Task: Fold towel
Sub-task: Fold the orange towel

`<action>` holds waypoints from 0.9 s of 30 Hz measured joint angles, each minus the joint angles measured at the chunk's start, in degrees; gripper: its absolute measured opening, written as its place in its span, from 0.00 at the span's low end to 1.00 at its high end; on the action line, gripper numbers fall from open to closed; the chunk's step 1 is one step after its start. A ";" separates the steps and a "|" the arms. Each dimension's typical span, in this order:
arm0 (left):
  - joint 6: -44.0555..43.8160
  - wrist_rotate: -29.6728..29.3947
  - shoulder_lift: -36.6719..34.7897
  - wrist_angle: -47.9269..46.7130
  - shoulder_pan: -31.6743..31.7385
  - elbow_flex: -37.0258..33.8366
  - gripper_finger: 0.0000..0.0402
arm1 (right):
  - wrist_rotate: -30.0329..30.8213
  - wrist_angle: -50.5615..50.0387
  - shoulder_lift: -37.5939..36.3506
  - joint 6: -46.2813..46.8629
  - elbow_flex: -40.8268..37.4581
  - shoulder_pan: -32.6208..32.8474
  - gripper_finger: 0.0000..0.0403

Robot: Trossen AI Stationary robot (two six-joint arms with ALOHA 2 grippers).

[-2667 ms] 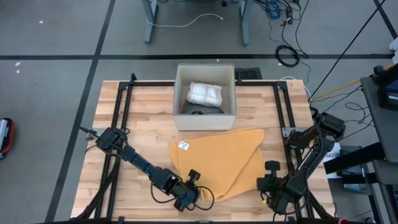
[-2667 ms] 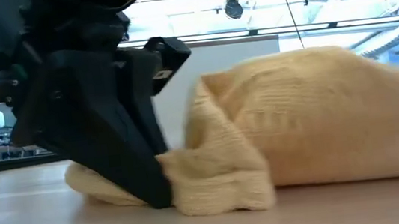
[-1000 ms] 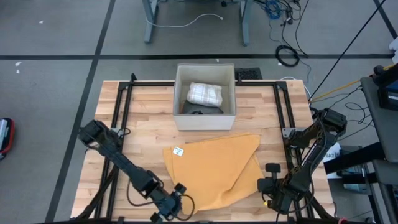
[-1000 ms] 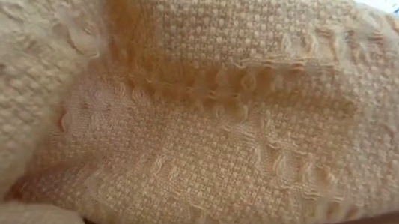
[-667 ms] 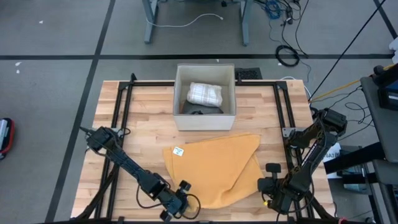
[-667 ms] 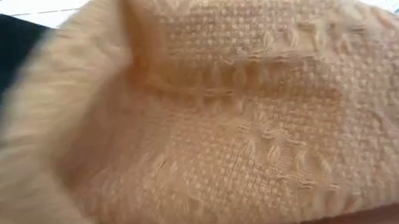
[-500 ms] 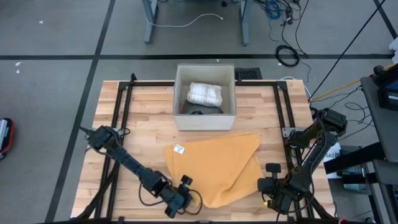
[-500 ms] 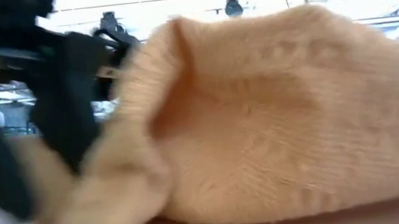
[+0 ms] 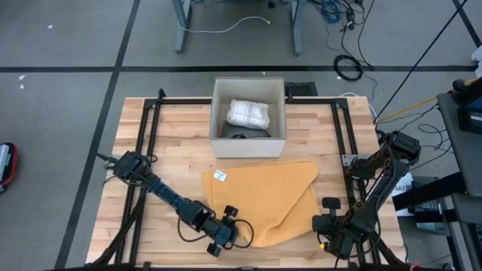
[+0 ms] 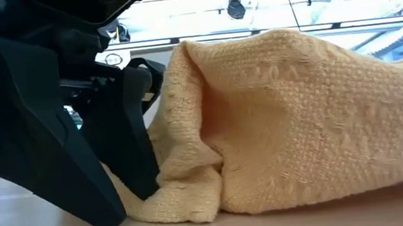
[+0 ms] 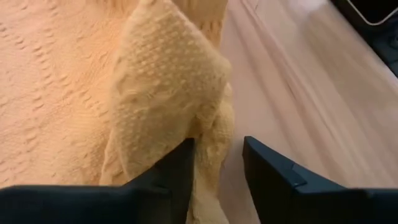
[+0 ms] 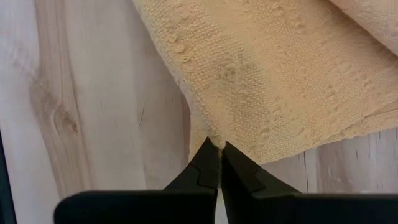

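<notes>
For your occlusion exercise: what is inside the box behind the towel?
Inside the box lies a white checked bundle over something dark; what that is, and the box floor, stay covered.

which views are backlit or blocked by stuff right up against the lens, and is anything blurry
Low view: bright ceiling lights behind leave the left gripper a dark silhouette, and it and the towel fill most of the picture; nothing smeared. Left wrist view: towel sharp, table beyond soft. Right wrist view: even light, weave crisp at the right gripper. High view: even, sharp.

Grey tiled floor point(image 9: 68, 45) surrounds the light butcher-block wooden desk point(image 9: 184, 143); black cables point(image 9: 348, 68) lie beyond its far edge.
</notes>
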 joint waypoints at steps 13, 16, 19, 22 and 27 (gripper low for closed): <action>3.57 -4.05 1.28 -0.33 -0.89 0.05 0.02 | -0.02 -0.02 0.00 0.05 0.00 -0.02 0.00; 5.77 -2.10 -0.61 -3.60 -1.58 0.03 0.01 | -0.04 0.00 0.00 0.13 0.02 -0.02 0.00; 7.25 -0.24 -4.89 -12.85 -2.80 -0.28 0.01 | -0.30 0.02 0.00 0.11 0.00 -0.02 0.00; 8.56 1.70 -11.23 -23.99 -4.32 -0.52 0.01 | -0.85 -0.02 0.00 0.03 0.00 -0.03 0.00; 11.75 4.34 -24.02 -35.19 -5.53 -0.34 0.00 | -1.22 -0.46 -0.02 -0.32 0.02 -0.02 0.00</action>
